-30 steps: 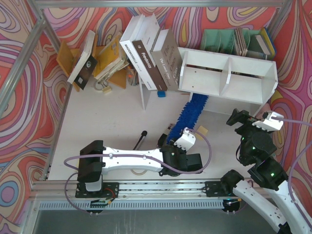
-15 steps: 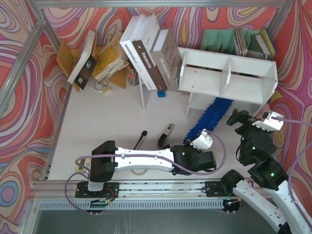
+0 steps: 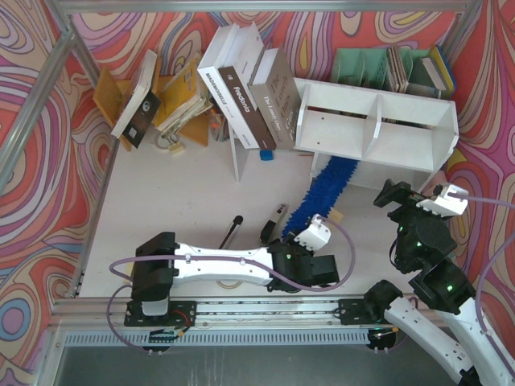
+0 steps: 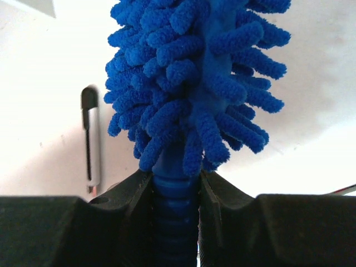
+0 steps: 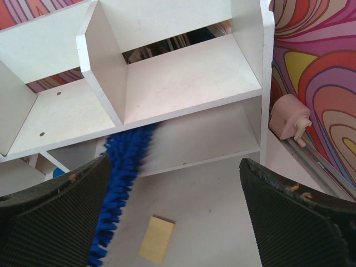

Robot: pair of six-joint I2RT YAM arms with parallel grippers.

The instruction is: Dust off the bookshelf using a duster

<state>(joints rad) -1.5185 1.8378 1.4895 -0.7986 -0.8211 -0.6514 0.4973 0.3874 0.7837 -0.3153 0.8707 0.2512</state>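
The white two-tier bookshelf (image 3: 402, 137) stands at the back right, its upper tier split by a divider; it also fills the right wrist view (image 5: 183, 83). My left gripper (image 3: 299, 241) is shut on the ribbed blue handle of the duster (image 4: 194, 89). The fluffy blue duster head (image 3: 326, 186) reaches up and right, its tip over the lower tier's left end (image 5: 130, 150). My right gripper (image 3: 406, 197) is open and empty, hovering in front of the shelf's lower right part.
A black-and-silver hand tool (image 3: 273, 223) and a black pen-like stick (image 3: 232, 231) lie left of the duster. A yellow pad (image 5: 157, 239) lies before the shelf. Leaning books (image 3: 245, 84) and a green file organiser (image 3: 378, 68) stand at the back. A pink block (image 5: 287, 117) sits right of the shelf.
My left arm swung the duster right to the shelf's lower middle, then back left and nearer; the head now lies over the lower tier's left end. The right arm has not moved.
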